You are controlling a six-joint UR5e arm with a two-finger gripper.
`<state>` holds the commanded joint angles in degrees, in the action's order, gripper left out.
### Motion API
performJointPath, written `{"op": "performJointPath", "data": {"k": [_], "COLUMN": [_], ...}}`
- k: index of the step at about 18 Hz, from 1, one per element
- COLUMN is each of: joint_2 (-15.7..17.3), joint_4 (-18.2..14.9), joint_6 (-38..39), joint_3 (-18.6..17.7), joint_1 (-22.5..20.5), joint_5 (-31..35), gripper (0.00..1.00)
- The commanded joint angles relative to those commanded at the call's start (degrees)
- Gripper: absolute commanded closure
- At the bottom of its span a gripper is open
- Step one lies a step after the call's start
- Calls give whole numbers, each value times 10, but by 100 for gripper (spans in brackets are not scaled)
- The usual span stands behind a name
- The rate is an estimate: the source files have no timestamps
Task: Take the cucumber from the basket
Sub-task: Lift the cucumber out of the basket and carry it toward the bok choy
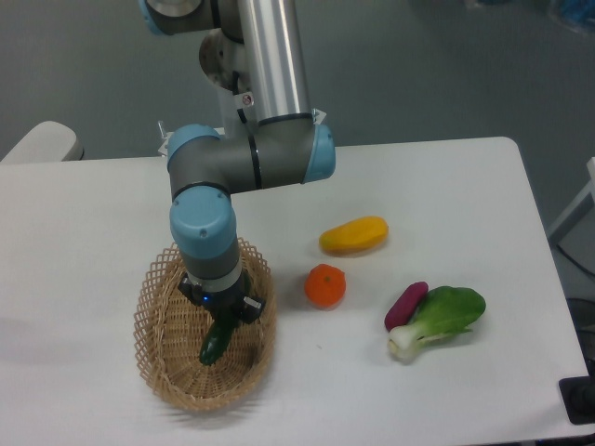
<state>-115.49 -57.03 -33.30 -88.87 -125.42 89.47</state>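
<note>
The dark green cucumber (215, 346) lies inside the tan wicker basket (158, 353) at the front left of the table. My gripper (221, 316) points straight down into the basket, right over the cucumber's upper end. That end is hidden under the gripper, and only the lower half shows. The fingers show below the arm's blue wrist, on either side of the cucumber.
To the right of the basket lie an orange (325, 285) and a yellow mango (353, 235). Further right are a purple vegetable (405, 305) and a bok choy (442, 318). The table's front edge runs just below the basket.
</note>
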Motion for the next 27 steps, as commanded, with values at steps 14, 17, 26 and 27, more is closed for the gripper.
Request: {"op": "performJointPath", "data": {"k": [14,17,26,27], "joint_2": [30,29,26,25], "joint_4": [-76,-77,-89,-89], "joint_6": [-248,-336,-515,-519], "joint_3": [73,77,76,75], "joint_1": [-165,-212,-296,-297], "joint_5": [-3,-4,-4,-3], "gripper": [81,81,81,81]}}
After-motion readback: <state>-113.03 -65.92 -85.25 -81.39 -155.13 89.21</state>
